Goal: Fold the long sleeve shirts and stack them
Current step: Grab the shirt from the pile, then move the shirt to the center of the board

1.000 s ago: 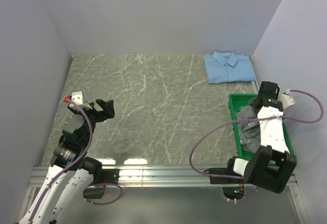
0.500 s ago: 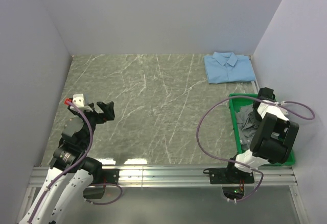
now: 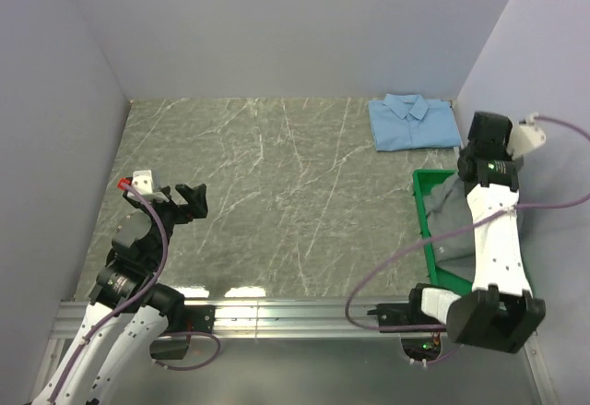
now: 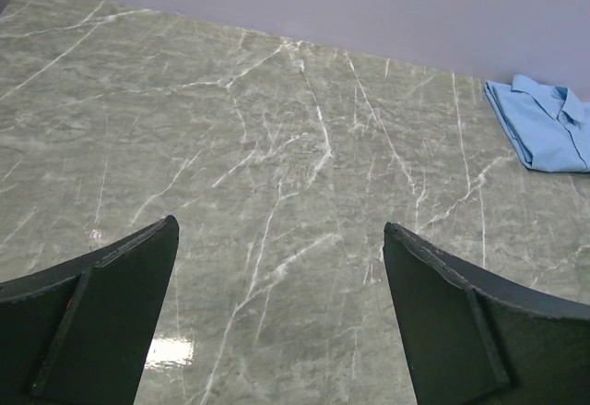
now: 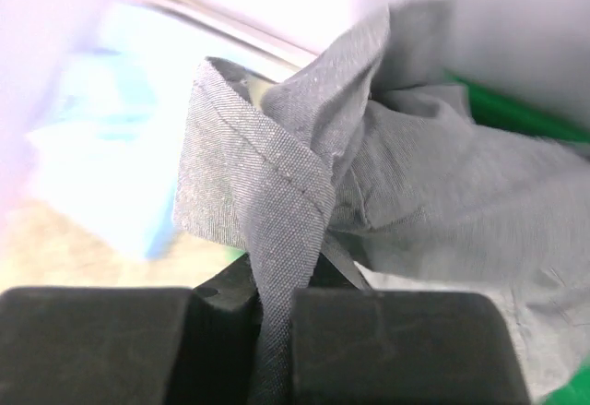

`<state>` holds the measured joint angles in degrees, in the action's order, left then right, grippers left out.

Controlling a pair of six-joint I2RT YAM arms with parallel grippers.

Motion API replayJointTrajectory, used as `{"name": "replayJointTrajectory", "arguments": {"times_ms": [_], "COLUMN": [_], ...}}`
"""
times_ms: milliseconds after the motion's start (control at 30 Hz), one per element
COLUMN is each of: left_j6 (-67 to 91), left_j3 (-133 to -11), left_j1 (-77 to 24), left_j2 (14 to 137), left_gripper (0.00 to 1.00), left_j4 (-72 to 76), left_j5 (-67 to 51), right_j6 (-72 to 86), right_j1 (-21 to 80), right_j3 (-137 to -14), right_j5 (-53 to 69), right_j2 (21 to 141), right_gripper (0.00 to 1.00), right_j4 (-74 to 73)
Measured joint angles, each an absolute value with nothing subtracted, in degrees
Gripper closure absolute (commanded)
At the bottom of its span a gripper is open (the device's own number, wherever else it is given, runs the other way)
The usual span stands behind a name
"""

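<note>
**Grey shirt in the grip at the tray, blue one lying folded**

The right gripper [image 5: 267, 305] is clamping a bunched fold of the grey shirt [image 5: 433, 193], its jaws closed tight with the cloth pinched between them. It is holding that fold up above the green tray [image 3: 425, 225], which is sitting at the right edge of the table [image 3: 277, 174]. The rest of the shirt is draping down from the grip into the tray, crumpled and unfolded.

The left gripper [image 4: 277, 313] is hovering over the bare marble surface near the left edge. Its jaws are standing wide apart and it is carrying nothing.

The light blue shirt [image 3: 413, 121] is lying at the far right corner of the table, collar up and squared into a neat rectangle, so that half of the job is looking finished. The grey shirt is looking like the only one left. By my reading, it is only being picked out of the tray. Carrying it to open table, spreading it flat, folding it and stacking it with the blue one are all waiting to be done.
</note>
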<state>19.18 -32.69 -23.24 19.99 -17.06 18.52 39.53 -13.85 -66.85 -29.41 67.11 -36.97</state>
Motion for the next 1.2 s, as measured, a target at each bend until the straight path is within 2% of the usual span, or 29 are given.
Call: {"name": "replayJointTrajectory", "arguments": {"times_ms": [167,367,667,867,967,1000,1067,1100,1167,1200], "left_j6": [19.2,19.22,19.33,19.66,20.23,20.45,20.78,20.91,21.45,21.96], "left_j3": [-32.69,-32.58,-32.36,-32.27,-32.1,-32.05,-32.05,-31.99,-31.66,-31.4], "left_j1": [-23.24,-23.27,-23.29,-23.29,-23.29,-23.29,-23.29,-23.29,-23.2,-23.11], "left_j2": [19.99,19.68,19.57,17.87,16.38,15.73,14.15,13.15,10.81,9.52], "left_gripper": [0.01,0.01,0.01,0.01,0.01,0.01,0.01,0.01,0.01,0.01], "left_j4": [-17.06,-17.04,-17.12,-17.45,-17.54,-17.56,-17.67,-17.69,-17.76,-17.85], "left_j5": [19.2,19.88,20.97,23.11,24.86,25.74,27.57,28.67,30.98,32.03], "right_j6": [30.55,19.35,5.8,-2.24,-5.61,-6.35,-7.79,-8.43,-8.69,-8.75], "right_j1": [-1.48,11.33,28.1,35.55,39.94,41.43,45.08,46.54,49.39,50.41], "right_j3": [-79.44,-94.83,-132.31,-134.67,-130.85,-129.21,-123.72,-121.05,-114.24,-111.22], "right_j5": [-29.65,-19.44,5.3,17.98,20.47,20.71,20.73,20.62,20.4,20.25], "right_j2": [63.92,66.3,90.96,98.98,99.85,99.85,99.68,99.59,99.57,99.57], "right_gripper": [1.0,1.0,1.0,1.0,0.89,0.78,0.65,0.53,0.42,0.33], "right_j4": [-32.25,-25.76,-25.45,-23.31,-23.14,-23.16,-22.61,-22.65,-22.65,-22.79]}}
